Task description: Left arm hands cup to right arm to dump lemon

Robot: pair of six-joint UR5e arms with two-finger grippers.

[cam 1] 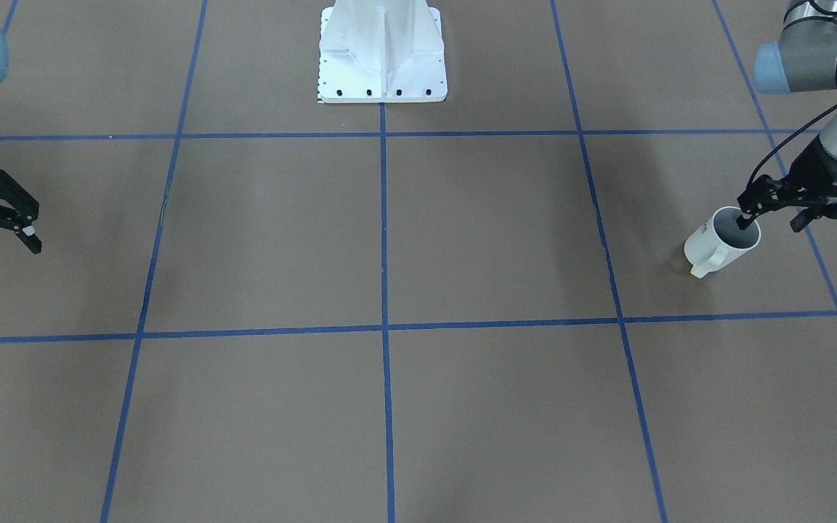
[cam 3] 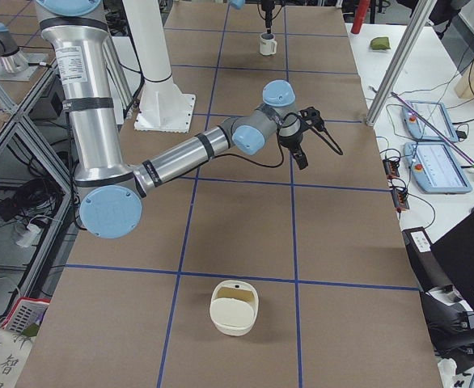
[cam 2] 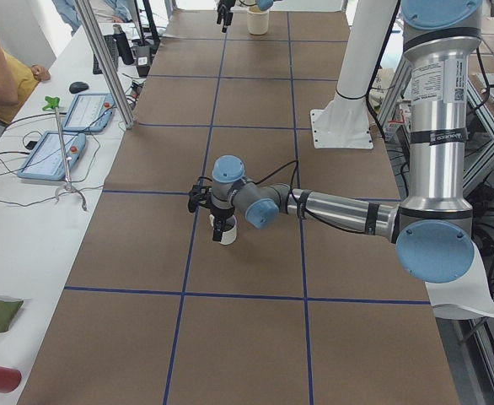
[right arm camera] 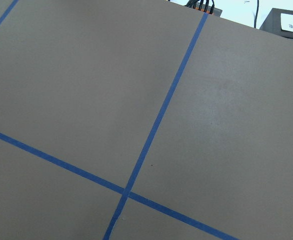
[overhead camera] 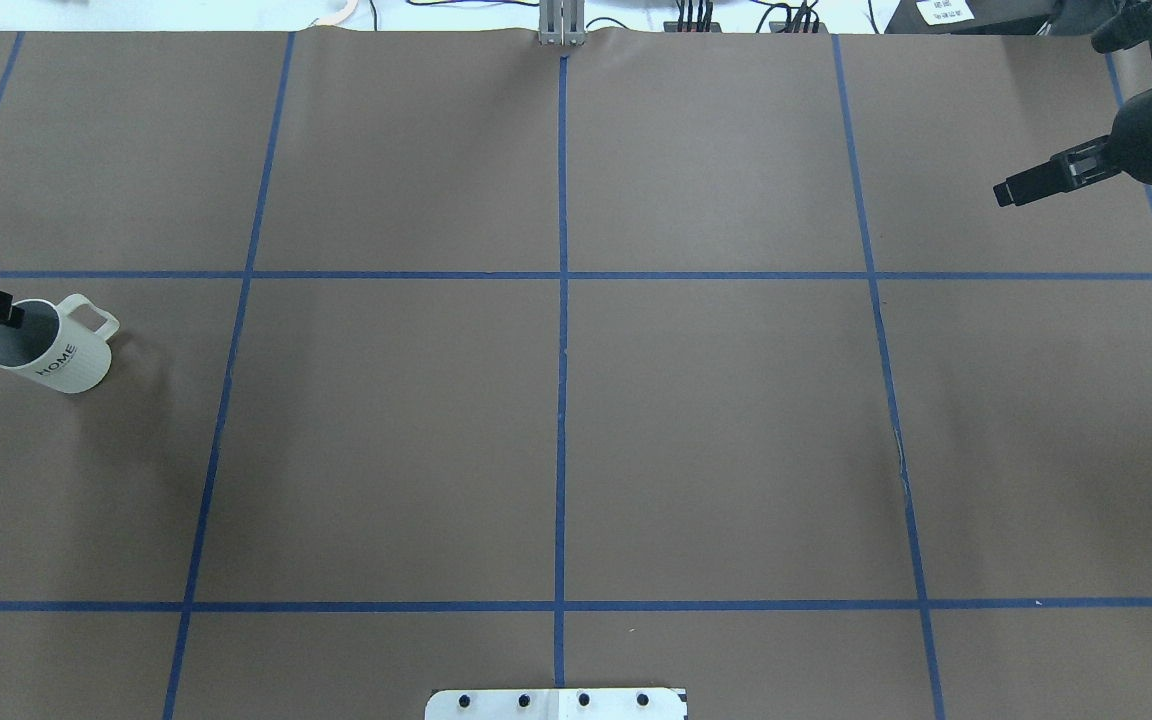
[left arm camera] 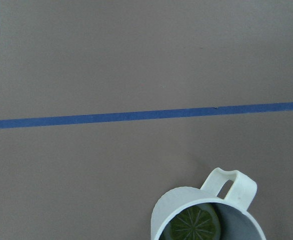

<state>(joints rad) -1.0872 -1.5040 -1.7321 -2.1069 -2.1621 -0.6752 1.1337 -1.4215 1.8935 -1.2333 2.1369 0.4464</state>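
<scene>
Cup stands upright on the tabletop, far over on the robot's left side, with a lemon slice inside. Left tool is open, both fingers still above the cup, holding nothing yet. It should pinch the wall tight and lift straight up, so nothing spills. Right tool hangs far away, open and empty. The cup says "HOME".

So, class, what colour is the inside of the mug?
Grey; the mug shows it best in the overhead exterior view.
</scene>
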